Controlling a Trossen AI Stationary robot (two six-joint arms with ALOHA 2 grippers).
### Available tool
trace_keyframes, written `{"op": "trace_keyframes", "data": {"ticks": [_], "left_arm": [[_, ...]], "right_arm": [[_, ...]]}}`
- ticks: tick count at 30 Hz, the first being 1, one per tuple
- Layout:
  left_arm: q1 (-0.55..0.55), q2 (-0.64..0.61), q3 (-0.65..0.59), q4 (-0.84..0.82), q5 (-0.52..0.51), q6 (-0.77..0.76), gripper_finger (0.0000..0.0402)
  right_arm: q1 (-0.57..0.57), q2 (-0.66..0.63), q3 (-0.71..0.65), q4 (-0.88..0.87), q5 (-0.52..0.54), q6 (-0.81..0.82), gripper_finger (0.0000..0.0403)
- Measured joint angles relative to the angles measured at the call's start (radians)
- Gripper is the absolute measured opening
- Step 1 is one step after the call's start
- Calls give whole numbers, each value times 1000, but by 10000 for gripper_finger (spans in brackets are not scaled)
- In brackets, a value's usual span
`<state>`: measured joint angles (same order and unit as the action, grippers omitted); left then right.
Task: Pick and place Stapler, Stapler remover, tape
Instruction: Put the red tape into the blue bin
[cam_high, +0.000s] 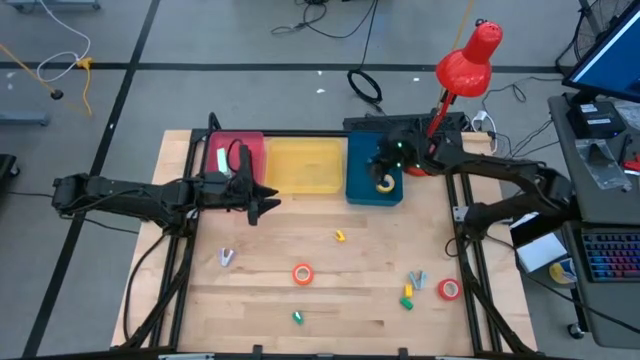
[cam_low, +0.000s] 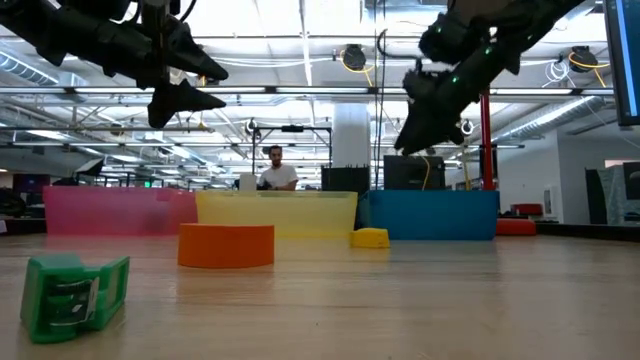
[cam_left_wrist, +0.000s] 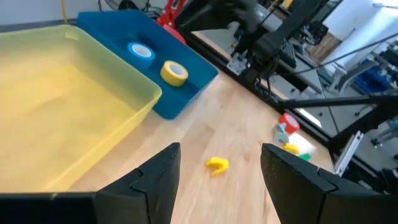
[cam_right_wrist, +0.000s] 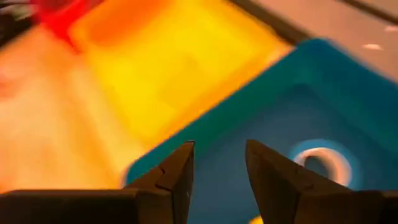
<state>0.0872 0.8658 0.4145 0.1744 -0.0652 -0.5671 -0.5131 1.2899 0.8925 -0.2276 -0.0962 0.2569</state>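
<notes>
Right gripper (cam_high: 385, 160), parted and empty over the blue bin (cam_high: 358, 190) at upper centre, is best lifted clear before the orange-red tape roll (cam_high: 302, 273) gets targeted.

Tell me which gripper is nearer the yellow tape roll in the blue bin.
Right. The right gripper hangs over the blue bin beside the yellow tape roll; the left gripper is by the yellow bin.

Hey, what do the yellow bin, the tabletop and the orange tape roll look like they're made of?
Yellow bin: likely plastic, translucent with a smooth, rounded rim. Tabletop: wood, pale with visible grain and plank seams. Orange tape roll: probably glossy plastic tape wound on a pale core; the core's material can't be told.
</notes>
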Motion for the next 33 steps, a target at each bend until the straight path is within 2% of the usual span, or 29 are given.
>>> {"op": "trace_keyframes", "data": {"ticks": [9, 18, 26, 30, 33], "left_arm": [[0, 0, 0, 0, 48, 12, 223], [0, 0, 0, 14, 48, 6, 223], [0, 0, 0, 18, 39, 5, 223], [0, 0, 0, 18, 39, 9, 223], [0, 0, 0, 18, 39, 10, 223]], "right_arm": [[222, -72, 0, -33, -91, 58, 134], [417, -90, 0, -35, -91, 151, 134], [520, -90, 0, -36, -89, 248, 129], [551, -92, 0, -76, -89, 378, 128], [578, -102, 0, -177, -88, 527, 128]]}}
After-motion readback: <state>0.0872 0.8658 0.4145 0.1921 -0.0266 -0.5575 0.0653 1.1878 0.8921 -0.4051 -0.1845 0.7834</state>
